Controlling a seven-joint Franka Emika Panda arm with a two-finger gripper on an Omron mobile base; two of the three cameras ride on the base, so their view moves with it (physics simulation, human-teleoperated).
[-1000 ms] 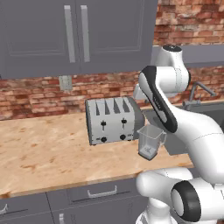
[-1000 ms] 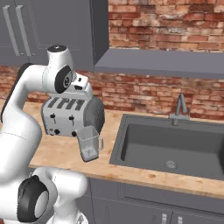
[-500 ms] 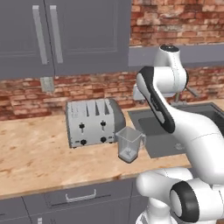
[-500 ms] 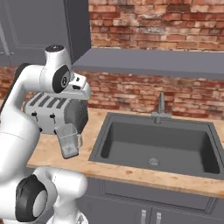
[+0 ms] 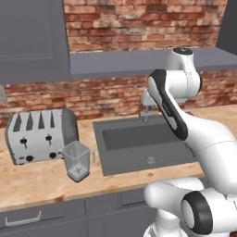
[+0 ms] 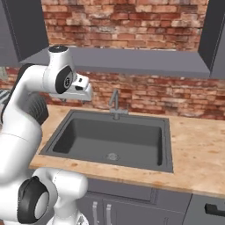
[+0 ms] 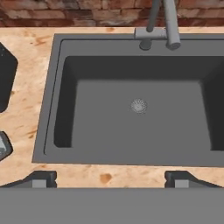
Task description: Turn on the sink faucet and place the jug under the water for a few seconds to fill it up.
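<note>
From my seat the arm is folded up high: it rises from the base, the elbow bends, and the wrist sits above the counter's (image 5: 41,178) front edge, with the hand camera looking down into the sink (image 7: 65,48). In the right base view the hand pokes out toward the faucet (image 6: 115,103) but stays well short of it, up in the air.

Gripper (image 7: 110,177): the two dark fingertips (image 7: 43,177) sit wide apart at the bottom of the hand view, so it's spread open, with nothing between them and nothing touched. They hover over the strip of counter along the sink's near rim.

Jug (image 5: 77,159) is on the counter left of the sink, just in front of the toaster (image 5: 39,134), upright, open mouth up, handle facing toward the sink. It looks empty, clear all the way down to its narrow base. It's near the sink's left rim but not touching. I think the bit of clear stuff at the far left edge of the hand view is the jug too, but can't say for sure.

The sink is dry as far as I can see, just the small round drain (image 7: 138,106) in the middle of the floor. Faucet stands at the back rim, centred, spout hooked out over the basin, no stream coming out of it. Brick wall (image 6: 132,94) behind.
</note>
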